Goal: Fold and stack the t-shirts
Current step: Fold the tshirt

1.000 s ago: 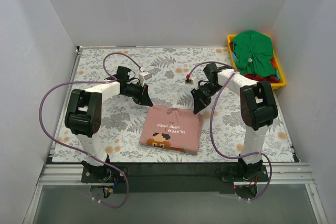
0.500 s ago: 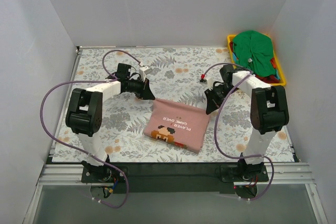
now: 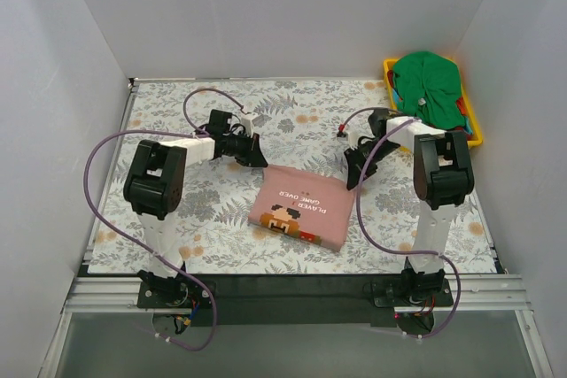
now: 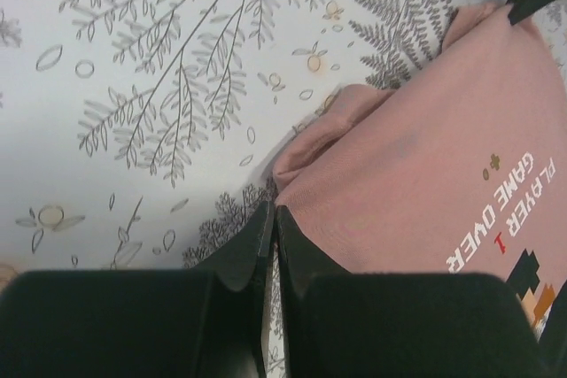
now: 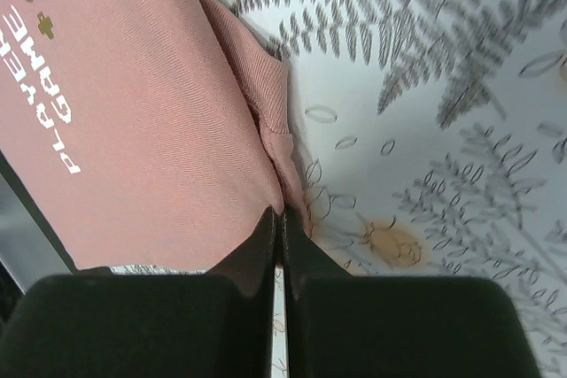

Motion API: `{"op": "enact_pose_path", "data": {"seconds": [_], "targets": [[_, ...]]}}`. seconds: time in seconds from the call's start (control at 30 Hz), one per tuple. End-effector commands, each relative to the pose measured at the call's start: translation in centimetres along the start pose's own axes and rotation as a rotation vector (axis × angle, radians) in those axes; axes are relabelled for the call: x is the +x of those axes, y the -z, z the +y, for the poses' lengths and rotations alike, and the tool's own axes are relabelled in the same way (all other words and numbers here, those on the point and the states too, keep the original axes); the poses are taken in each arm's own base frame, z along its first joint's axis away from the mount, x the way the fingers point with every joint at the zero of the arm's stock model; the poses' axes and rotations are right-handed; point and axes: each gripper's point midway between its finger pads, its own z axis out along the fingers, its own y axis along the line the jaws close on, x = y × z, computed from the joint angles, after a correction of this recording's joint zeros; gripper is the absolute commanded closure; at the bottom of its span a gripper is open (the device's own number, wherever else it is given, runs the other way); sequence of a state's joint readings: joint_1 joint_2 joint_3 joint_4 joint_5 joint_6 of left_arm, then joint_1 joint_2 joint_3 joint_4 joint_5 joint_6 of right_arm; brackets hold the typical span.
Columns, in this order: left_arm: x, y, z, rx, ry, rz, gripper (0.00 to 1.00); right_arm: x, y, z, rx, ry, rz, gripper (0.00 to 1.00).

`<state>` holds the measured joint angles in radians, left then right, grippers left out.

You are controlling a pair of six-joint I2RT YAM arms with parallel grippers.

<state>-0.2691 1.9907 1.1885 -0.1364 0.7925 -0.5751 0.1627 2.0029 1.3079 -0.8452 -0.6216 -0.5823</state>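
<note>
The pink shirt (image 3: pixel 303 210) sits folded into a neat rectangle just below the middle of the overhead view, print side up, and it's on the move! Over the last second it has slid toward the right of the frame and swung round, so its upper edge now slopes down to the right.

The 2 upper corners are doing the work. The left gripper (image 3: pixel 259 160) has its fingers pressed together on the upper left corner. In its wrist view the tips meet right at the bunched hem, with thin cloth apparently nipped between them. The right gripper (image 3: pixel 352 174) is clamped the same way on the upper right corner, its tips meeting at the folded edge of the pink cloth. Both arms have travelled right with the shirt, so this reads as a drag, not a fold.

That suggests the folding of this 1 is done and it's being shifted to a stacking spot on the table cover (image 3: pixel 177 112). The fold has held so far, though a tuck of sleeve peeks out at each held corner.

Further out, in the upper right of the overhead view, the green shirt (image 3: pixel 427 81) is heaped in the bin (image 3: pixel 477 135) with some red cloth (image 3: pixel 440 131) beneath it, so there's more folding left.
</note>
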Motion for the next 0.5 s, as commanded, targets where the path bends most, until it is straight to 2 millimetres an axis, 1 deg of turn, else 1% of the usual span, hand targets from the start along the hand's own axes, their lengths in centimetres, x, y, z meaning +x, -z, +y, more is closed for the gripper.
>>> {"op": "enact_pose_path", "data": {"seconds": [0.0, 0.03, 0.07, 0.1, 0.17, 0.23, 0.27, 0.33, 0.37, 0.4, 0.43, 0.47], "targets": [[-1.6, 2.1, 0.1, -0.093, -0.03, -0.058, 1.0, -4.2, -0.7, -3.6, 0.146, 0.123, -0.025, 0.99], [-0.7, 2.5, 0.1, -0.104, -0.018, -0.05, 1.0, -4.9, -1.0, -4.0, 0.155, 0.129, -0.027, 0.99], [-1.3, 3.4, -0.4, -0.119, -0.031, -0.066, 1.0, -5.6, -1.2, -3.9, 0.161, 0.145, -0.025, 0.99], [-1.2, 3.7, -0.4, -0.131, -0.03, -0.067, 1.0, -6.8, -1.2, -4.3, 0.183, 0.165, -0.034, 0.99], [-1.2, 4.2, -0.3, -0.155, -0.026, -0.069, 1.0, -7.7, -1.1, -4.5, 0.194, 0.17, -0.041, 0.99], [-1.6, 4.5, 0.4, -0.192, -0.028, -0.075, 1.0, -8.6, -0.6, -4.9, 0.222, 0.184, -0.052, 0.99], [-2.3, 4.6, 0.5, -0.199, -0.037, -0.086, 1.0, -8.7, -0.3, -5.0, 0.233, 0.194, -0.054, 0.99], [-2.7, 4.5, 1.1, -0.211, -0.035, -0.088, 1.0, -9.3, 0.5, -4.9, 0.26, 0.217, -0.068, 0.99], [-3.6, 4.5, 1.1, -0.208, -0.046, -0.101, 1.0, -9.5, 0.9, -4.9, 0.267, 0.221, -0.074, 0.99], [-4.0, 4.5, 1.2, -0.206, -0.046, -0.107, 1.0, -10.0, 1.4, -4.6, 0.277, 0.225, -0.087, 0.91], [-4.4, 4.5, 1.3, -0.207, -0.031, -0.116, 0.95, -10.5, 2.1, -4.4, 0.289, 0.228, -0.1, 0.81], [-4.9, 4.7, 1.1, -0.2, -0.029, -0.127, 0.83, -11.3, 2.9, -4.1, 0.303, 0.241, -0.124, 0.72]]}}
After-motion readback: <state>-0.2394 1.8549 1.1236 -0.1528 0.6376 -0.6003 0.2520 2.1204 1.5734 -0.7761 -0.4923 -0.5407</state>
